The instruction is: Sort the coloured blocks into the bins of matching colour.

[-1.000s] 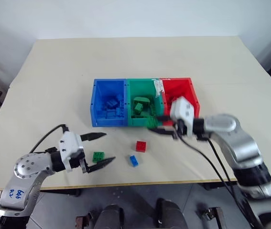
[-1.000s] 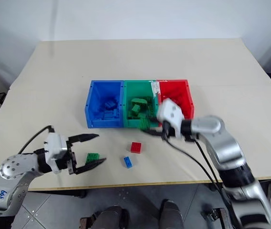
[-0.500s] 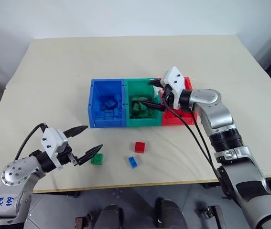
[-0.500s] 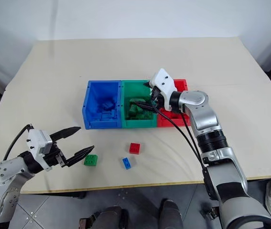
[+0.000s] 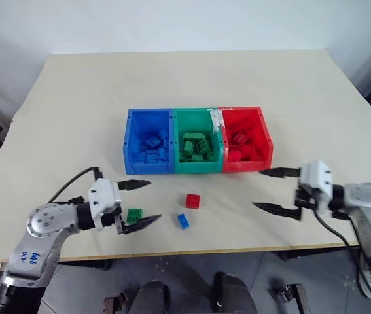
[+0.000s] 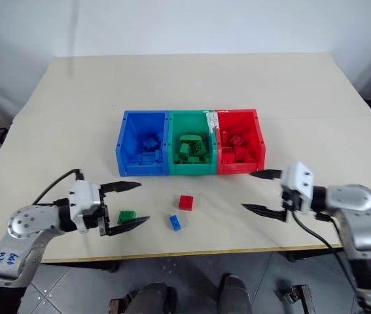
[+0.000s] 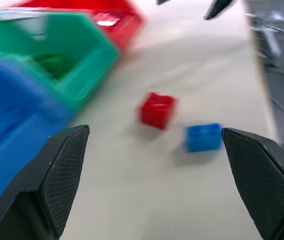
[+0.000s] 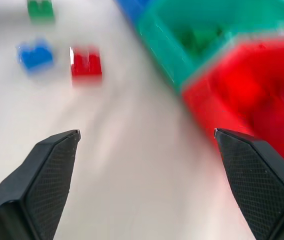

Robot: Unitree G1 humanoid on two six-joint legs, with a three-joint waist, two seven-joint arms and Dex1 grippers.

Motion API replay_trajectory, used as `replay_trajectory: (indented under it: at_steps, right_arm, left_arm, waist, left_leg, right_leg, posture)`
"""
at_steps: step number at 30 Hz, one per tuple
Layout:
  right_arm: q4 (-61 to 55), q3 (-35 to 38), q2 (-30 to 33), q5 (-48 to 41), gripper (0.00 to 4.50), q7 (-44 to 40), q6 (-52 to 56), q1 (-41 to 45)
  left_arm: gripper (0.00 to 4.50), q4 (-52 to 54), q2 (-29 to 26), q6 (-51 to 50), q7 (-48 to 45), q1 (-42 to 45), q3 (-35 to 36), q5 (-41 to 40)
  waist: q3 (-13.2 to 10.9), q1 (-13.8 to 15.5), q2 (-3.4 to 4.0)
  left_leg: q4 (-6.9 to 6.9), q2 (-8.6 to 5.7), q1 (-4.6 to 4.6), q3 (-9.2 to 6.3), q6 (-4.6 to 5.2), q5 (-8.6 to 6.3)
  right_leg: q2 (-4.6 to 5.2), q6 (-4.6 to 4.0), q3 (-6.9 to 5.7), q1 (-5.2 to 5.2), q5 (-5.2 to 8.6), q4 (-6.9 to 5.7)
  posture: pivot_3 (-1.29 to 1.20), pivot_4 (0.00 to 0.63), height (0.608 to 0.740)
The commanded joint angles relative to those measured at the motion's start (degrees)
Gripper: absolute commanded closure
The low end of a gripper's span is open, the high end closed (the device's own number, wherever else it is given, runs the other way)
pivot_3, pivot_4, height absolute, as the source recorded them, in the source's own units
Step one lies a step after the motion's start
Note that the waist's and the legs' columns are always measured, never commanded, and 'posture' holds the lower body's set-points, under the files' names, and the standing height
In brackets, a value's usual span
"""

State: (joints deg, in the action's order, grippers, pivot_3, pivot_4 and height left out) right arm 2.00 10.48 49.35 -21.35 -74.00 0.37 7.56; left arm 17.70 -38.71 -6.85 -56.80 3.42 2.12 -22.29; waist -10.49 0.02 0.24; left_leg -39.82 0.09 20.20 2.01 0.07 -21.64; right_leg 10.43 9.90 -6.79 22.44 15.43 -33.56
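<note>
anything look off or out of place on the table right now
Nothing is spilled or damaged. Three bricks lie loose on the table in front of the bins, not yet sorted: a green brick below the open left gripper, a red brick and a blue brick. The right gripper is open, holding nothing.

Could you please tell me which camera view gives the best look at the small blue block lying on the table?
The left wrist view shows the blue block best: it appears large there, near the red block, with its studs visible. Both eye views show it small but unobstructed from above, and the right wrist view shows it blurred.
</note>
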Motion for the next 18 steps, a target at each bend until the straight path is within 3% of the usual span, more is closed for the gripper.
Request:
replay_trajectory:
  at_steps: [1, 6, 10, 18]
  right_arm:
    - [-0.2, 1.6, 1.6, 1.0, 0.03, -0.2, -2.7, -1.8]
    - [-8.4, -4.3, -0.7, -0.1, 0.03, 4.3, 6.8, 3.6]
    - [-13.6, -14.7, -5.2, 3.2, 0.03, 9.6, 19.1, 13.4]
    - [-7.6, -28.4, -15.2, 10.6, 0.03, 15.0, 27.1, 24.5]
  left_arm:
    - [0.0, -1.6, 1.2, 3.2, -0.6, 2.5, -1.4, 1.3]
    - [0.0, -3.5, 1.1, 4.7, -1.2, 3.0, -0.7, 1.3]
    - [0.0, -3.4, 0.1, 5.4, -1.3, 1.1, 1.2, 1.0]
    - [0.0, 1.1, -1.6, 4.0, -0.2, -4.2, 4.7, -0.5]
  waist:
    - [0.0, -0.1, 0.0]
    - [0.0, -0.4, 0.02]
    - [0.0, -0.1, 0.02]
    - [0.0, 0.8, 0.0]
  left_leg:
    - [-0.02, 0.0, 0.0, 0.02, 0.0, 0.0]
    - [-0.04, 0.05, -0.04, 0.06, 0.0, 0.0]
    - [-0.13, 0.08, 0.01, 0.01, -0.01, -0.01]
    - [-0.16, 0.02, 0.16, -0.12, 0.0, -0.05]
  right_leg:
    - [0.0, 0.0, 0.02, 0.01, 0.0, 0.0]
    - [-0.02, 0.0, 0.07, 0.04, 0.0, -0.08]
    - [-0.02, -0.01, 0.05, 0.07, 0.0, -0.09]
    - [0.01, 0.0, -0.08, 0.13, 0.0, -0.08]
  posture:
    - [0.0, 0.15, 0.74]
    - [0.0, 0.15, 0.74]
    - [0.0, 0.15, 0.74]
    - [0.0, 0.15, 0.74]
